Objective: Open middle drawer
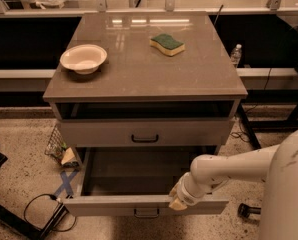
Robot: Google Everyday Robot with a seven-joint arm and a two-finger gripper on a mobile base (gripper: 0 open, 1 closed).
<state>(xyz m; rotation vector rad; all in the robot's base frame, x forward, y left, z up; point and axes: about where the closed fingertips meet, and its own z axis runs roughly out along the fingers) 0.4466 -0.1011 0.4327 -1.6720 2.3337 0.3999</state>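
Note:
The middle drawer (139, 205) is pulled well out of the grey cabinet (144, 79), showing its plain grey inside (134, 171). Its small black bar handle (146, 213) sits at the centre of the low front panel. My gripper (178, 200) is at the top edge of that front panel, just right of the handle, on the end of my white arm (229, 166) reaching in from the right. The drawer above (144, 133) is pushed in, with its own black handle. Any drawer below is hidden by the open one.
A cream bowl (83, 59) and a green-and-yellow sponge (167, 43) lie on the cabinet top. A water bottle (236, 55) stands behind on the right. On the floor at the left are a wire basket (56, 145), blue tape (66, 184) and a black cable (41, 211).

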